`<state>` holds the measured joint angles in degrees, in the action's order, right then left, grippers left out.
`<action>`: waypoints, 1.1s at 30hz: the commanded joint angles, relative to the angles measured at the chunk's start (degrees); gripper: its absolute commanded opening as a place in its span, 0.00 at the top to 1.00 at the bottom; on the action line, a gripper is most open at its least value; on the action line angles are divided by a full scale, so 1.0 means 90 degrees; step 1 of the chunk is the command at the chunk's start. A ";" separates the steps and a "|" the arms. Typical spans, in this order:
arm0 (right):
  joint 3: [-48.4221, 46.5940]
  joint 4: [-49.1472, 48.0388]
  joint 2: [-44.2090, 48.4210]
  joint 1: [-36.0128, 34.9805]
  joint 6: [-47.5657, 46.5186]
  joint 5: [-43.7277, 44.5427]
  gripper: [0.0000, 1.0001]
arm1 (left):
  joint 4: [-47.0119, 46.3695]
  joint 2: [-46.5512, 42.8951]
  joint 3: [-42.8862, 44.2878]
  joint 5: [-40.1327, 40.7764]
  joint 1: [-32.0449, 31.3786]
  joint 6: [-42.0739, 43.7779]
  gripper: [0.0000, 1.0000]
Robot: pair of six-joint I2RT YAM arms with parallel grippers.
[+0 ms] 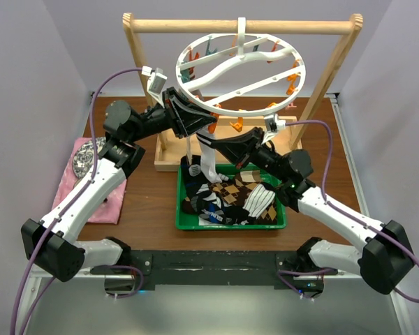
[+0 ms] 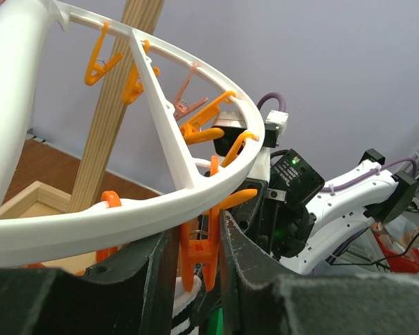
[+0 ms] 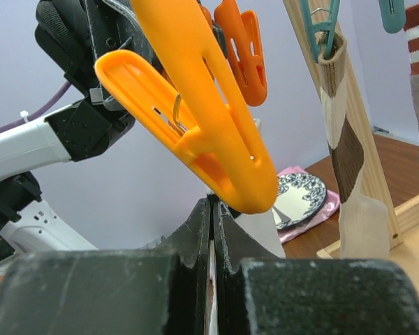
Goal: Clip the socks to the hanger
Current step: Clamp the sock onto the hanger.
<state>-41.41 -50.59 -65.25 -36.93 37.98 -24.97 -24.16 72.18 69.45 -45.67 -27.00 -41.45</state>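
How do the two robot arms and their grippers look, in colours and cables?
Both the left arm and the right arm have white links with black joints and bases. A purple cable runs along each. The left gripper and the right gripper have black, matte fingers.

Top view overlooks the hanger (image 1: pixel 251 112) from behind; the left wrist view peers up at the white ring and several orange pegs, the right closely at one orange peg (image 3: pixel 195 118).

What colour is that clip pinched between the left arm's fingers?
Orange. The clip shows best in the left wrist view.
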 commanded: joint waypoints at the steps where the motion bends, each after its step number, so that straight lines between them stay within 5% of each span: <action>1: -0.0282 -0.0648 -0.0064 0.0128 0.0253 -0.0175 1.00 | -0.0147 -0.0071 -0.0080 -0.0629 -0.0007 -0.0121 1.00; 33: -0.0819 -0.0679 -0.0484 0.0255 0.0429 -0.1054 1.00 | -0.0059 -0.0081 -0.0021 -0.0531 -0.0007 0.0026 1.00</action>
<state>-45.12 -56.64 -70.50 -34.85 43.48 -34.26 -24.36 72.16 69.45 -45.67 -26.68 -41.41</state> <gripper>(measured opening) 0.010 0.308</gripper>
